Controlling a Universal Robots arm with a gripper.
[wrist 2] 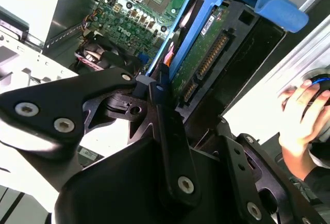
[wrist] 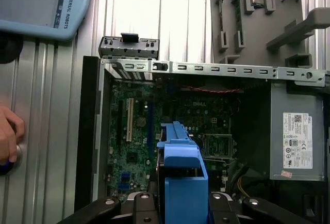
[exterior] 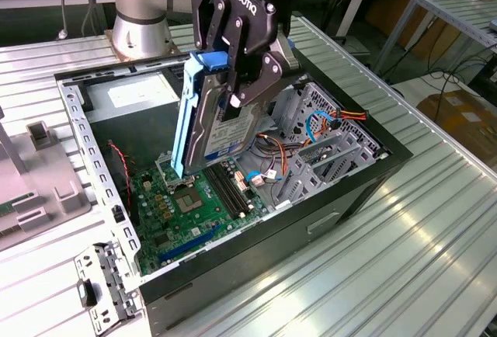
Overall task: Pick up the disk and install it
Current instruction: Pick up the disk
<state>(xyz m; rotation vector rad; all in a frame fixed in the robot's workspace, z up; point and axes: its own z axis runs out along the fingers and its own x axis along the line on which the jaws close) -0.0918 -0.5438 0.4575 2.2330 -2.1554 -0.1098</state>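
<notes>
Gripper [exterior: 233, 98] jaws are closed on the disk [exterior: 221, 131]; it is clamped between them and hangs on edge below, over the motherboard [exterior: 182, 205] in the open computer case [exterior: 78, 116]; drive cage [exterior: 326, 151] sits beside and below the jaws.

Judgement: a square, firm grip is needed, clear of the cables [exterior: 318, 123].

Exterior view shows the label face; second wrist view shows the circuit-board face and a person's hand [wrist 2: 299, 115].

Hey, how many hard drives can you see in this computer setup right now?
1. The disk is clamped upright in the gripper over the open computer case. More could sit hidden inside the metal drive cage.
</notes>
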